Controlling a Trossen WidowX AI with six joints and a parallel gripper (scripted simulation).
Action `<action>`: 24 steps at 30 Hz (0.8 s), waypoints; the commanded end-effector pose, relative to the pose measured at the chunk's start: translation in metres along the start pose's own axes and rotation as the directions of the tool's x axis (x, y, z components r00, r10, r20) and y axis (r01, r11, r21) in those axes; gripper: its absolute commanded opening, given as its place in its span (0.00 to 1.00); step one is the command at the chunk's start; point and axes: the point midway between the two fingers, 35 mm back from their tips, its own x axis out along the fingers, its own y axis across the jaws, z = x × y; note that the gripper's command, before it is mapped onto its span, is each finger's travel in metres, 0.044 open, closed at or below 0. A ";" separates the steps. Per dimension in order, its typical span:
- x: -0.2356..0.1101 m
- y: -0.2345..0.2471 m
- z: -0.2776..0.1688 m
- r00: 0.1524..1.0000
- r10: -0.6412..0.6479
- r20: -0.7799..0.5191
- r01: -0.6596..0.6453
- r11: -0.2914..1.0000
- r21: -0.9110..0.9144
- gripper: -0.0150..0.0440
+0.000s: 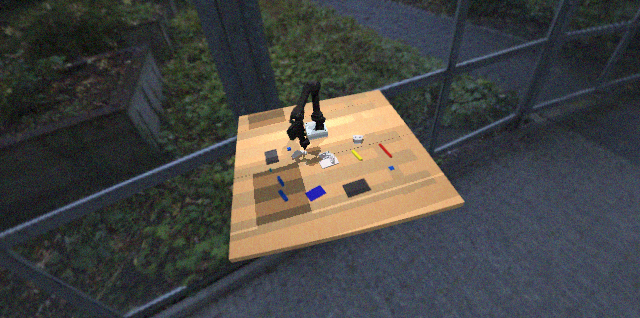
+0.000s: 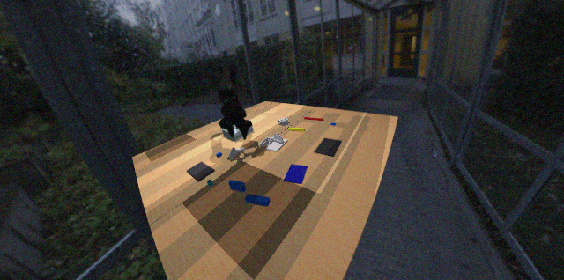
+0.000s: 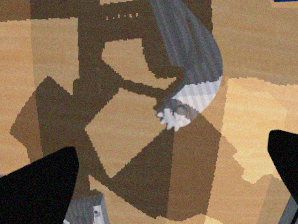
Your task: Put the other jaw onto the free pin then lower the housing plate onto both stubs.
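My gripper [image 1: 305, 147] [image 2: 239, 136] [image 3: 173, 149] is open and empty, its black fingers wide apart above the table. The loose grey-white jaw [image 1: 298, 155] [image 2: 235, 153] [image 3: 200, 82] lies on the table near and below the fingers. In the wrist view its toothed end points down toward the space between them. The white base [image 1: 331, 164] [image 2: 272, 147] stands beside it, with the other jaw on top; its pins are too small to make out. A small white piece with dark spots [image 1: 358, 139] [image 2: 283, 121], seemingly the housing plate, lies farther off.
A pale block [image 1: 316, 131] stands at the arm's foot. Dark pads [image 1: 271, 156] [image 1: 356, 188], a blue pad [image 1: 315, 193] [image 2: 295, 173], blue bars [image 1: 283, 195] [image 2: 257, 200], a yellow bar [image 1: 356, 155] and a red bar [image 1: 385, 150] lie around. A grey piece [image 3: 87, 210] shows beside the left finger.
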 end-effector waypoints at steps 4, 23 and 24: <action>0.000 0.000 0.000 1.000 0.000 0.000 0.000 1.000 0.000 1.00; 0.000 0.000 0.000 1.000 0.000 0.000 0.000 1.000 0.000 0.91; 0.000 0.000 0.000 1.000 0.000 0.000 0.000 1.000 0.000 0.87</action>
